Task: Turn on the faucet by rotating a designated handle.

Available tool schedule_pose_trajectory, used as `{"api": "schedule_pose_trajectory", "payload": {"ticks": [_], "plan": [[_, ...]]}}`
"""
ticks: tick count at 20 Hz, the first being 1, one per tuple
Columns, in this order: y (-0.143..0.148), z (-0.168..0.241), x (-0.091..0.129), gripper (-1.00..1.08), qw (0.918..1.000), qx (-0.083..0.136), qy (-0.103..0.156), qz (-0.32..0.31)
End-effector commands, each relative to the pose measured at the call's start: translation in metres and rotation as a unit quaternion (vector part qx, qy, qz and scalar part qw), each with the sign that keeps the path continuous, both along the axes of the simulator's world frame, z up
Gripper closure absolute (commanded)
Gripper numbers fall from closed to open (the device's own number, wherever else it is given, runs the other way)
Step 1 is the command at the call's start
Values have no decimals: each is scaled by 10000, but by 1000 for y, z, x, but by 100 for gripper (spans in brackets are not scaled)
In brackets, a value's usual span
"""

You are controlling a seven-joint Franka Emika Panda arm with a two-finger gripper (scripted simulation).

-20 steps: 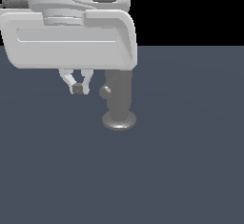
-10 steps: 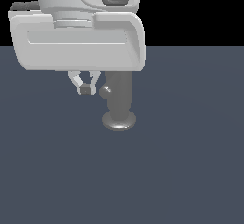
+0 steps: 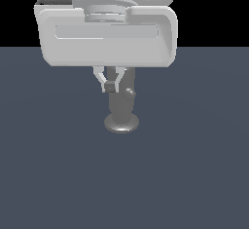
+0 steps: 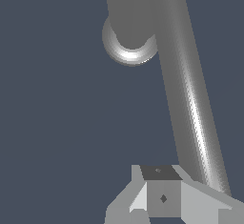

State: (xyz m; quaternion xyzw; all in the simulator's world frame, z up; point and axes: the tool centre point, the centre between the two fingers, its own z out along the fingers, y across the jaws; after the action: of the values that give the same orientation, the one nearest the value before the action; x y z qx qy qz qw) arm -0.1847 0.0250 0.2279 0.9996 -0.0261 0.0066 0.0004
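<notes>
Nearest the exterior view's camera is the broad white hand of the arm, and below it hangs the pincer, its two light fingers angled inward to a small dark tip. The fingertips look drawn together with nothing visibly between them, though the wrist view shows only one finger block clearly, so I cannot tell for certain whether the pincer is closed. Just behind the pincer stands the faucet, an upright grey cylinder on a flared disc base resting on the dark blue-grey bench. The handle shows as a small rounded tip on the faucet's upper part, just beside the pincer toward the exterior view's right. In the wrist view the handle runs as a long rod passing close alongside the finger block.
</notes>
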Motion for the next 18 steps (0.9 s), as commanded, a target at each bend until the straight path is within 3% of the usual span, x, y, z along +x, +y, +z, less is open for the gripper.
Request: {"api": "schedule_pose_trajectory", "payload": {"ticks": [1,18], "plan": [[-23,-8,1,108,9999,9,68,-119],[-108,-8,9,108,9999,6,67,-120]]}}
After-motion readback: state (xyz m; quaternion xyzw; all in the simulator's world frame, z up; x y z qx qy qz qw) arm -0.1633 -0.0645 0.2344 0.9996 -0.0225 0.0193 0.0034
